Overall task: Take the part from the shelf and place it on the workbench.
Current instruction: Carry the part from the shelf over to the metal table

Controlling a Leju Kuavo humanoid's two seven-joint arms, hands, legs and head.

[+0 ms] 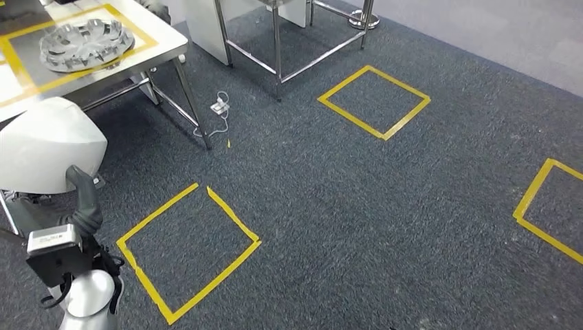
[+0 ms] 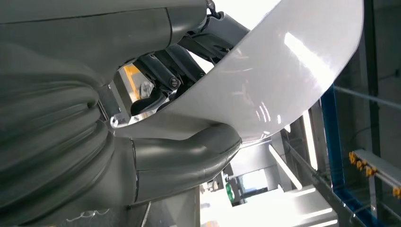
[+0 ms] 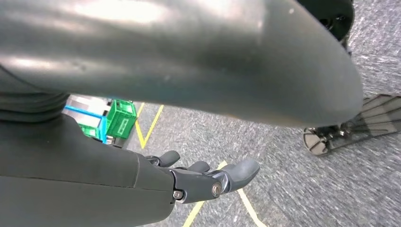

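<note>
part (image 2: 283, 71): glossy white, smooth | carpet (image 1: 344, 206): rough grey | tape (image 1: 375, 103): yellow

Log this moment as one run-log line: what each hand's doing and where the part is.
left hand: grips white part | right hand: hangs over carpet, holds nothing | workbench: ahead-left, part not yet placed

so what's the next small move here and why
Probably turn left toward the workbench. The left hand grips the white part, carried at the robot's left side, and the bench lies up-left, already holding a silver wheel cover. The right hand hangs free over carpet.
</note>
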